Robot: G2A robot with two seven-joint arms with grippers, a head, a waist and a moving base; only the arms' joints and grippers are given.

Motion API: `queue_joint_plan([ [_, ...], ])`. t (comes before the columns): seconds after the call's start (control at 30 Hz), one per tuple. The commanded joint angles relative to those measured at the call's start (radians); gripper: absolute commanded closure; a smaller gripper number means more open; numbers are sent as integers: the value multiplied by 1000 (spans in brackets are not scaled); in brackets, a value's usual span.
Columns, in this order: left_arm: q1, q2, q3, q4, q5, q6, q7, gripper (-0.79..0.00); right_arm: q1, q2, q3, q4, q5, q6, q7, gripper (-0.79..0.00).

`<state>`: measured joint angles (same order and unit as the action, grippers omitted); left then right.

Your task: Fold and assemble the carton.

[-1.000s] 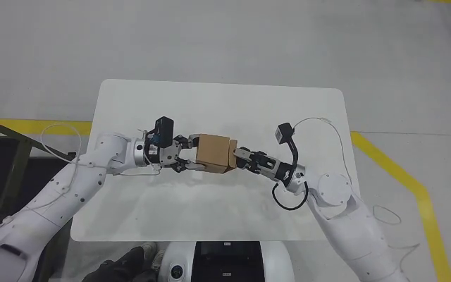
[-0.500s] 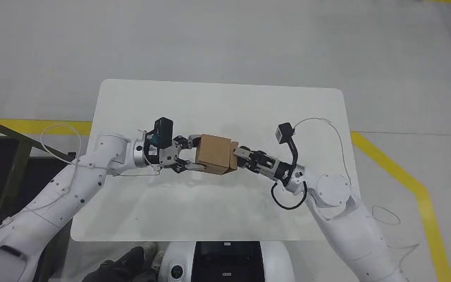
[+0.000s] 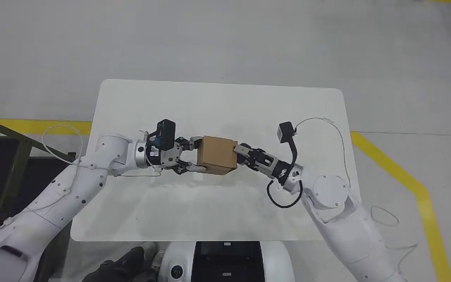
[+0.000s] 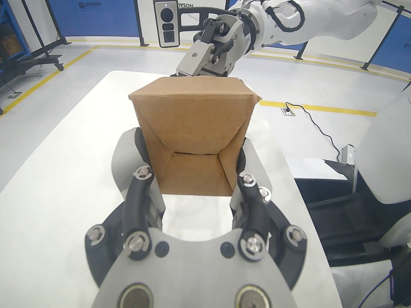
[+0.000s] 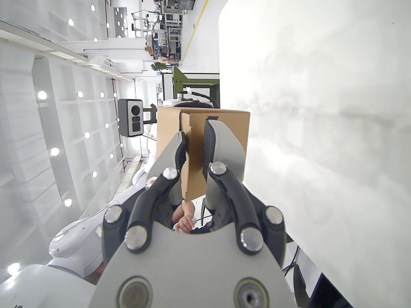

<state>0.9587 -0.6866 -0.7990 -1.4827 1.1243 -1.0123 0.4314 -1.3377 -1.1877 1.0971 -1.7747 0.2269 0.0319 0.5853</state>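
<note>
The carton (image 3: 216, 155) is held above mid-table between the two arms, a small brown cardboard box, matte and crisp at its creases. Its underside hangs well clear of the table (image 3: 211, 106). In the left wrist view its closed end faces the camera. The flaps are folded inward and meet at a middle seam, and the far end is hidden behind the box's own body. The left gripper (image 4: 192, 161) grasps the carton by its two side walls, one curved pale finger on each side. The black rubbery pads (image 4: 140, 144) are pressed to the board and partly covered by it. The right gripper (image 5: 196, 144) is clenched on a thin cardboard panel at the opposite end, and the board's edge runs between its nearly closed fingers. Seen from the left wrist, its fingertips are cut off by the carton's top edge. Both grippers have black linkages studded with round metal pins on a grey metal base. The table is white, smooth and round-cornered, with faint smudges on its surface.
</note>
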Motion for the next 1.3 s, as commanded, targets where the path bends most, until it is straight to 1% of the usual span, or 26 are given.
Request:
queue_joint_plan([
  [0.0,0,0,-1,0,2,0,-3,-499,-5,0,-2,-9,-11,5,-14,-111],
  [0.13,2,-3,-3,2,4,0,-9,-502,-19,-1,-10,-37,-38,18,-41,-132],
  [0.5,2,-10,-3,2,2,0,-29,-508,-35,-3,-30,-86,-83,48,-83,-123],
  [0.63,2,-11,-3,-1,-2,0,-35,-502,-37,-5,-32,-91,-80,48,-94,-160],
  [0.8,2,-12,-4,2,-7,0,-39,-508,-53,-5,-11,-93,-51,26,-115,-237],
  [0.83,2,-12,-4,3,-8,0,-39,-508,-58,-5,-6,-95,-42,19,-115,-240],
  [1.03,3,-13,-4,7,-12,0,-43,-502,-79,-4,15,-95,6,-13,-98,-215],
  [1.27,1,-14,-3,16,-17,0,-48,-505,-90,-5,8,-102,7,-26,-90,-209],
])
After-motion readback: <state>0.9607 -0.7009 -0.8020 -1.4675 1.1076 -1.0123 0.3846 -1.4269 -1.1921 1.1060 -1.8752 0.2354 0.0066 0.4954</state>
